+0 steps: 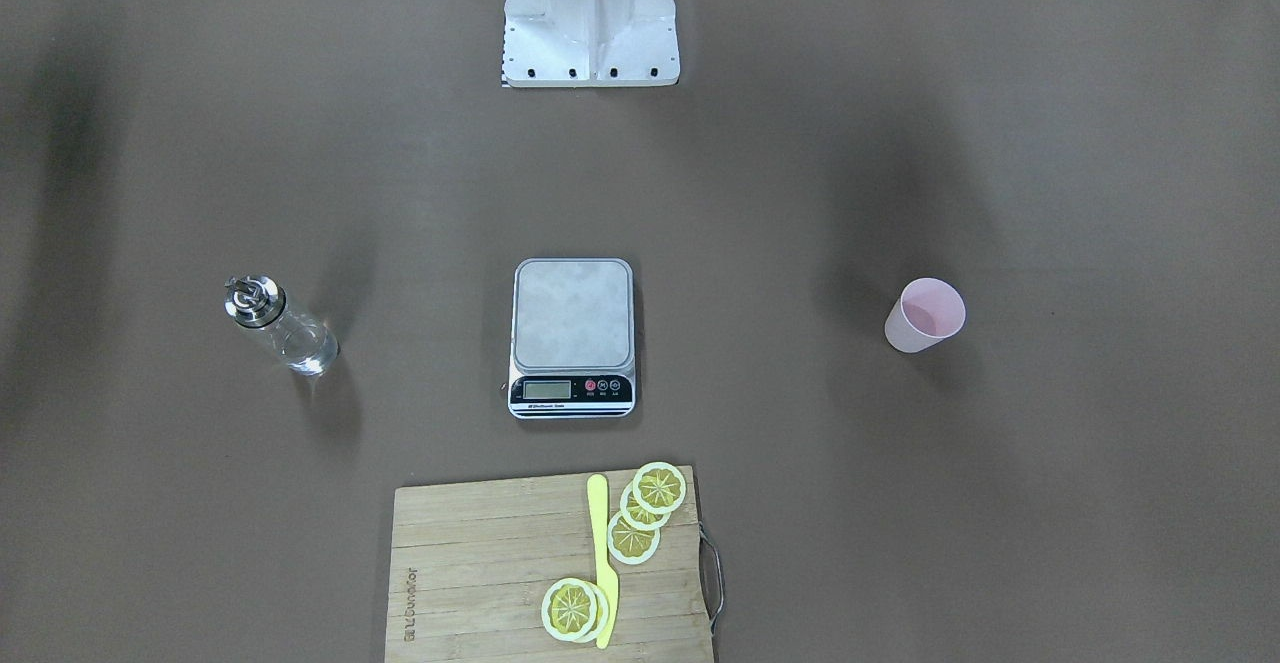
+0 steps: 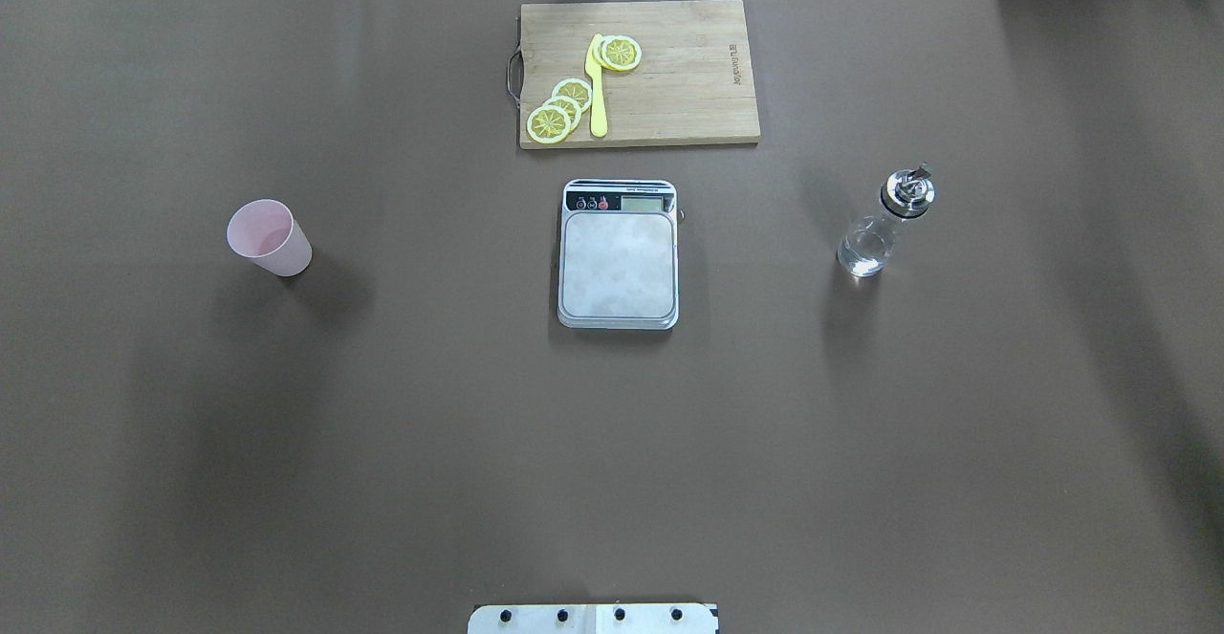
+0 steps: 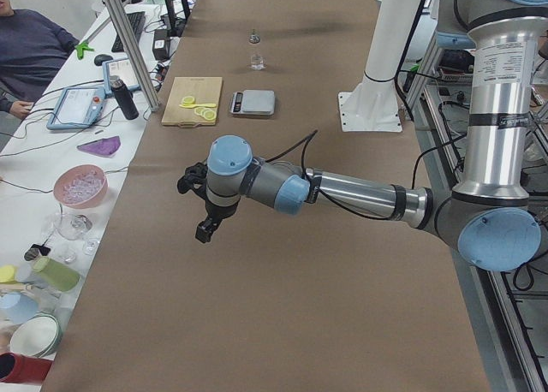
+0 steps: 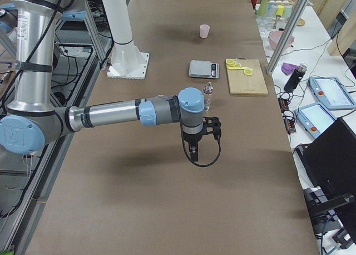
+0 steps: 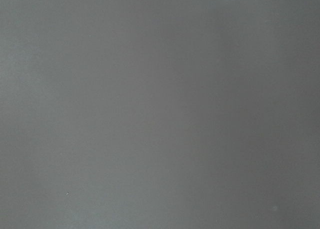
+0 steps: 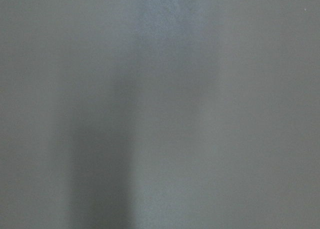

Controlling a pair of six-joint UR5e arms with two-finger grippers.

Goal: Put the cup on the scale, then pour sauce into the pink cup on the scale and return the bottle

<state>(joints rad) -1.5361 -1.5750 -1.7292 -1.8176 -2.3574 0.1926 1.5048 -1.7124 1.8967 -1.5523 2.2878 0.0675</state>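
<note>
The pink cup (image 2: 270,238) stands upright on the brown table (image 2: 612,471), out on the robot's left side and well apart from the scale (image 2: 619,266). The scale sits in the middle with its silver platform bare. On the robot's right, about as far from the scale as the cup is on the other side, the bottle (image 2: 885,223) stands upright. Its metal spout is at the top and the clear sauce (image 2: 861,253) sits low in the glass.

Nothing has been picked up, so I judge the task to be at its very first step, fetching the cup.

The left gripper (image 3: 204,233) hangs above bare table with nothing seen in it, and the right gripper (image 4: 193,152) does the same on its own side. Both show only in the side views (the wrist cameras give nothing but blurred table), so I cannot tell how wide either claw is parted.

Beyond the scale lies a wooden cutting board (image 2: 688,89) with lemon slices (image 2: 550,122) and a yellow knife (image 2: 598,89) on it.

The next move probably falls to the left arm. It would reach out to the cup, grip its tapered wall without crushing or tipping it, and set it squarely on the platform, away from the display strip.
</note>
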